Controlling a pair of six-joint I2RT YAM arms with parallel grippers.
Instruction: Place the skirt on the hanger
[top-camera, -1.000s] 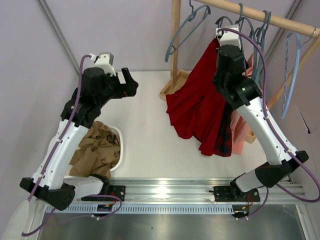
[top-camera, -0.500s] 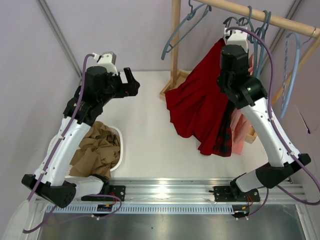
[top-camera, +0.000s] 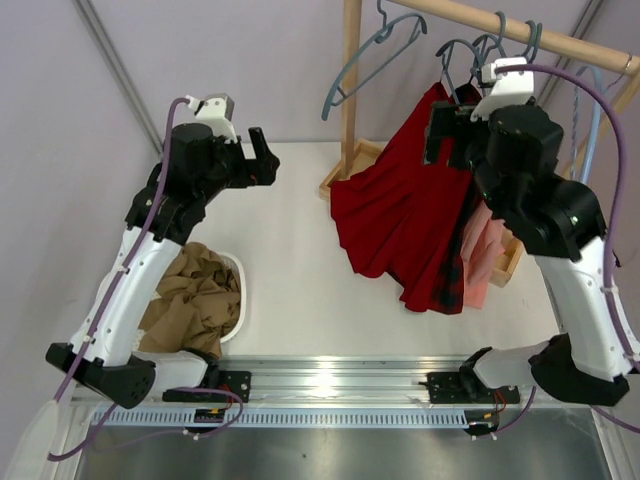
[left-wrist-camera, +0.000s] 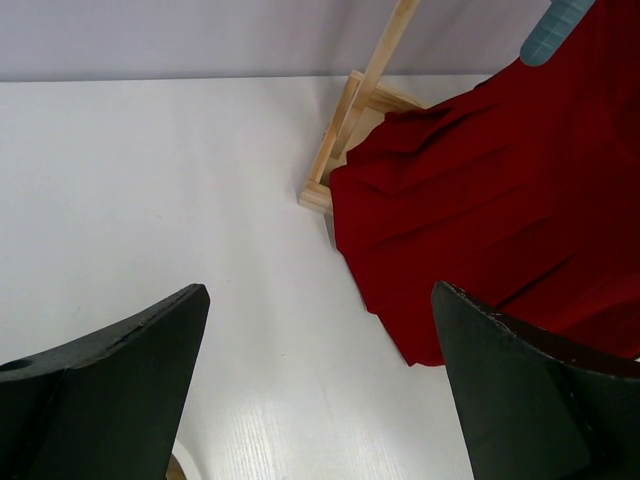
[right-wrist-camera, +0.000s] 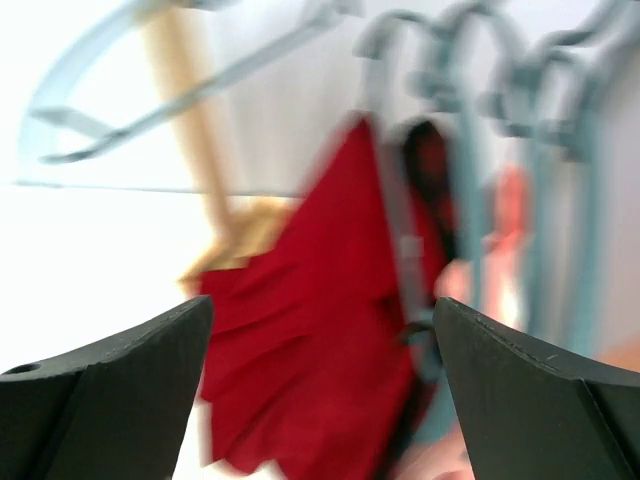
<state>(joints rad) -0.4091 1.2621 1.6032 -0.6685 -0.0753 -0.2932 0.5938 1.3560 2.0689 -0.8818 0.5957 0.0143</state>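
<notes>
The skirt (top-camera: 395, 215) hangs from the hanger (top-camera: 445, 48) on the rail, which seems to carry its weight. The right hand (right-wrist-camera: 320, 385), facing it, is released and empty. The left hand (left-wrist-camera: 320, 385) gapes too, well apart.

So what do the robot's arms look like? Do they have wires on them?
The left arm and right arm have smooth white shells with chunky black joints and black bases. A thin purple cable runs along each one. The left gripper and right gripper each have two flat, wedge-shaped black fingers.
</notes>
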